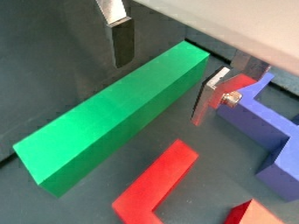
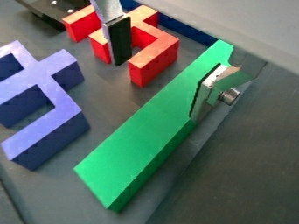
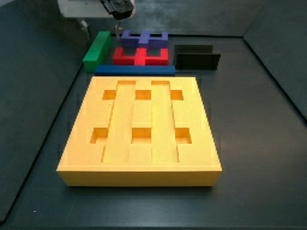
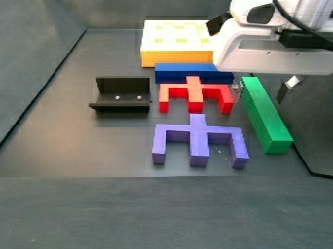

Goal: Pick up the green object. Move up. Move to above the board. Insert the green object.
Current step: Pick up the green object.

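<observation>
gripper [image 2: 163, 66]: you see two flat silver plates as fingers [image 1: 121, 37], each with a dark pad.
screw: one finger carries a round silver bolt head on its outer side.
housing: you see a white, rounded shell with dark parts in a side view.

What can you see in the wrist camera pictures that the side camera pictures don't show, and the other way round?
Only the wrist views show the claw close up: its silver fingers are above the middle of the green object, open and not yet squeezing.

Only the side views show the board with its six square holes; the fixture is clear there too.

Both kinds show the green object lying flat on the floor, with the red block and the blue block beside it.
</observation>
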Motion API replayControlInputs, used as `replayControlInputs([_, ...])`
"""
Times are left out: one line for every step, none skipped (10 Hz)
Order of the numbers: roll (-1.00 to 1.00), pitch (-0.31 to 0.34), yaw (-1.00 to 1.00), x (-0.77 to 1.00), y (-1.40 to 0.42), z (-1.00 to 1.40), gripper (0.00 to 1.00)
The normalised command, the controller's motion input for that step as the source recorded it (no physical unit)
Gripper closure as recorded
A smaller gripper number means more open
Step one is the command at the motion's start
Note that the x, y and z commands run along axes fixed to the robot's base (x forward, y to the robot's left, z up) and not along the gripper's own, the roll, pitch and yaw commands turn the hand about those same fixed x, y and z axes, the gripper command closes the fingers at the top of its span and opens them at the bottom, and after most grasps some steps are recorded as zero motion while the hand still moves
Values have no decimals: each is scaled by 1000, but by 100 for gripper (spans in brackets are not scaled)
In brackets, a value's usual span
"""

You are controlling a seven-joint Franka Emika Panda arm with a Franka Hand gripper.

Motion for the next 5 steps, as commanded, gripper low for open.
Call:
replayControlInputs([-29,-107,0,169,-80,-300,0])
replayControlInputs([-31,-110,0,60,-26,-317,0])
replayControlInputs([-27,-90,0,0,0,-263,0])
replayControlInputs([-40,-103,0,0,0,-263,0])
replayControlInputs([-23,-91,17,0,0,-254,0])
